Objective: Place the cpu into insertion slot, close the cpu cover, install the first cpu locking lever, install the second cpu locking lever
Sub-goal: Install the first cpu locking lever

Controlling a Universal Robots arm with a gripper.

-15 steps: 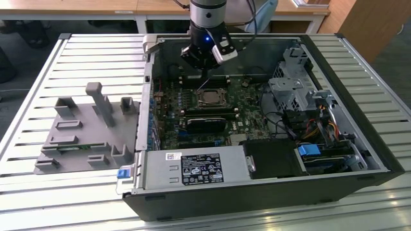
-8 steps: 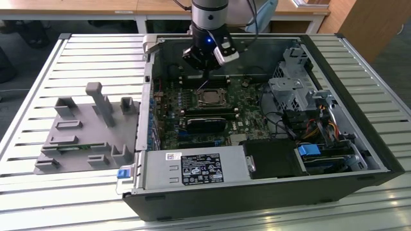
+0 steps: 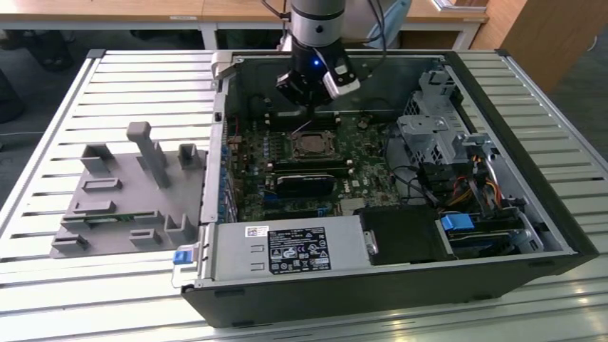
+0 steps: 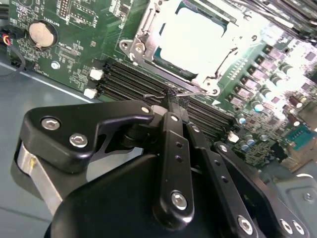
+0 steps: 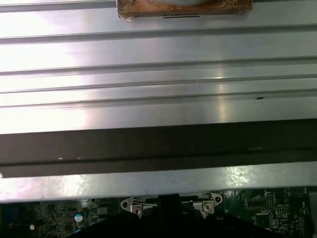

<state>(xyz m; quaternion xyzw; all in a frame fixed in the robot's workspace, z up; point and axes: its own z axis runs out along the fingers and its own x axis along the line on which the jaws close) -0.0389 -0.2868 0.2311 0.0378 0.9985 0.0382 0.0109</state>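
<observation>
The cpu (image 4: 195, 39) lies in the insertion slot (image 4: 136, 47), its silver face bright. Around it the cpu cover (image 4: 194, 75) lies flat as a silvery frame. My gripper (image 4: 171, 95) is shut, and its black fingertips touch a thin wire locking lever (image 4: 194, 92) beside the socket, above the memory slots. In the exterior view the gripper (image 3: 306, 105) hangs inside the open case just behind the cpu (image 3: 312, 147). In the first wrist view the dark gripper (image 5: 168, 201) sits between two silvery socket brackets (image 5: 132, 206).
Long black memory slots (image 4: 124, 79) run beside the socket, with a coin cell (image 4: 41, 33) further off. A black module (image 3: 304, 185), a grey power box (image 3: 290, 249) and a drive cage (image 3: 432, 135) crowd the case. On the slatted table stands a grey fixture (image 3: 124, 192).
</observation>
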